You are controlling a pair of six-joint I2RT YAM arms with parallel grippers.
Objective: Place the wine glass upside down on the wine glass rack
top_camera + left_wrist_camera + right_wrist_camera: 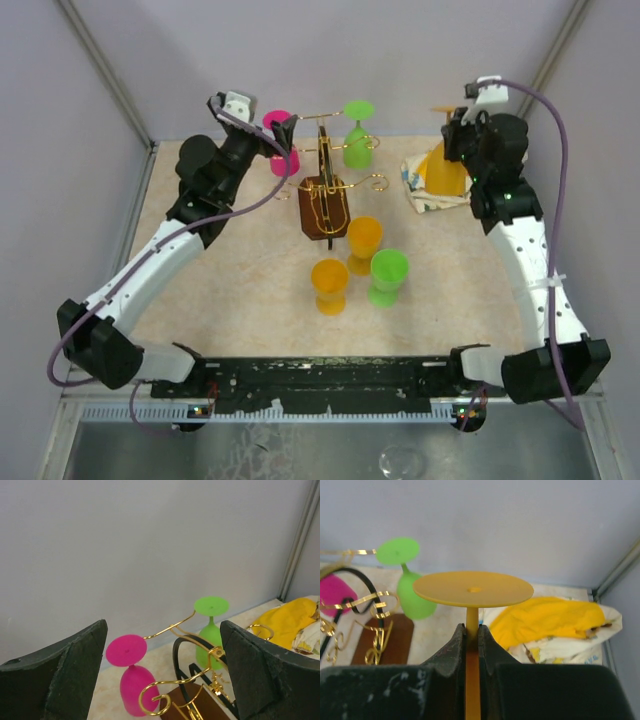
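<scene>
The wine glass rack (325,195) stands mid-table, gold wire arms on a dark brown base; it also shows in the left wrist view (200,680). A pink glass (281,150) and a green glass (358,140) hang upside down at its far arms. My right gripper (462,128) is shut on the stem of a yellow wine glass (472,589), foot up, held to the right of the rack. My left gripper (283,131) is open and empty beside the pink glass (134,680), which shows between its fingers (65,680).
Two orange glasses (364,240) (330,285) and a green glass (388,275) stand in front of the rack. A yellow and white cloth (425,195) lies at the back right. Grey walls close the back and sides.
</scene>
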